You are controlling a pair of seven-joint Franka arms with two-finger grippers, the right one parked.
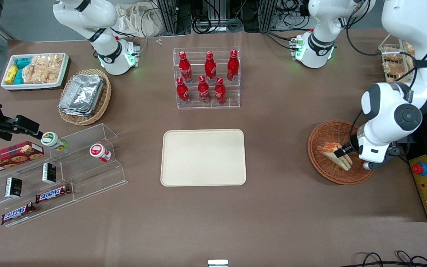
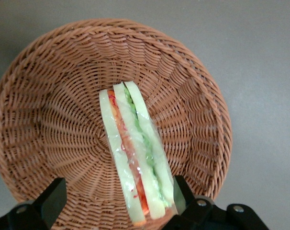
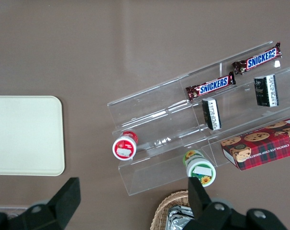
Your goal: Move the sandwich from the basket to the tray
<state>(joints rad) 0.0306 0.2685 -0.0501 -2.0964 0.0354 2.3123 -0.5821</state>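
Nearest me on the brown table (image 1: pixel 272 207) lies the cream tray (image 1: pixel 203 157), bare, and out at about three o'clock from it, toward the working arm's end, sits the one reddish wicker basket (image 1: pixel 326 135) holding a single sandwich (image 1: pixel 335 154). That wedge lies on its side in the basket's middle with its long axis running from the basket's centre out toward the wrist, layered edge up, orange-red beside green between pale bread. The left arm's gripper (image 2: pixel 117 196) hangs low over it with its fingers (image 2: pixel 179 192) spread wide, one just beside the sandwich's near end and the other well clear; farther off stand six red bottles (image 1: pixel 206 77) in a clear rack.
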